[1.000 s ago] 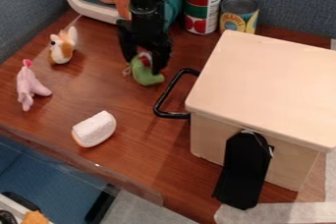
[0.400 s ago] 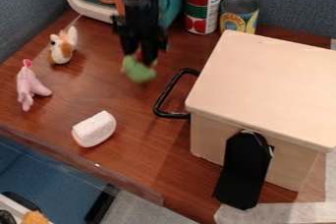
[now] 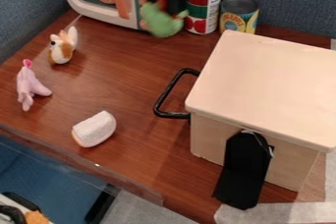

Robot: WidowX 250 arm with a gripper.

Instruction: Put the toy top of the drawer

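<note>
The jaws grip the green plush toy [image 3: 162, 20], held up just beside the red-labelled can [image 3: 201, 9]. A low swing toward the wooden drawer box [image 3: 269, 85] could knock that can or catch the box's edge; a shallow pinch might drop the toy short

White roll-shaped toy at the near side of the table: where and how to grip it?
Probably best straight from above, jaws across the middle of the white roll-shaped toy, one on each long side. It lies on its side on the table, its length running lower left to upper right in the camera view, so the narrower span is across that line.
</note>
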